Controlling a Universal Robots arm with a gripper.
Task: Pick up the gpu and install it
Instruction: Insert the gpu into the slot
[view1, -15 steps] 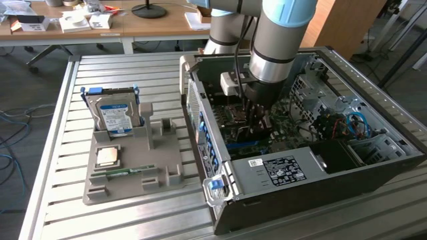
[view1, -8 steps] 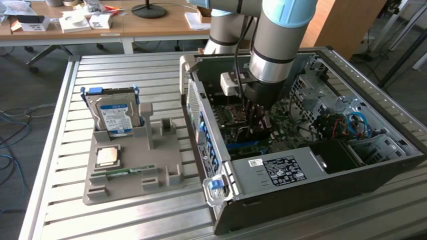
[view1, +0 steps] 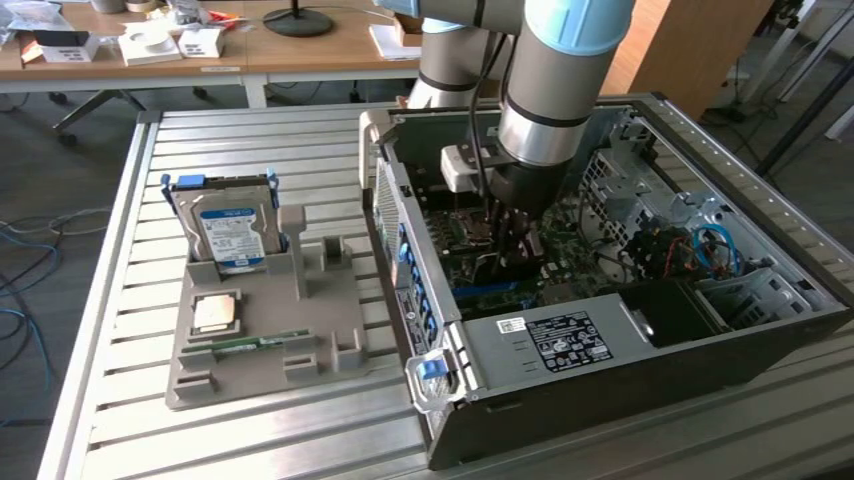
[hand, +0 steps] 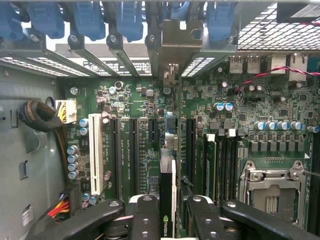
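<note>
1. Exterior view: the arm reaches down into the open case (view1: 641, 350) on the table (view1: 120, 300). The gripper (view1: 514, 232) is low over the motherboard (view1: 587, 262). At the exterior view's left, the tray (view1: 334, 345) holds a hard drive (view1: 234, 232).
2. Wrist view: the fingers (hand: 145, 220) are narrow, clamped on the gpu (hand: 166, 175). It stands edge-on, upright, over the motherboard's slots (hand: 135, 150). Cannot tell if seated.

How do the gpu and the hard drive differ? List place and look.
Place: the gpu hangs in the gripper inside the computer case; the hard drive stands in the grey holder outside it. Look: the gpu is thin and dark; the hard drive silver, blue-labelled. Both are on edge.
</note>
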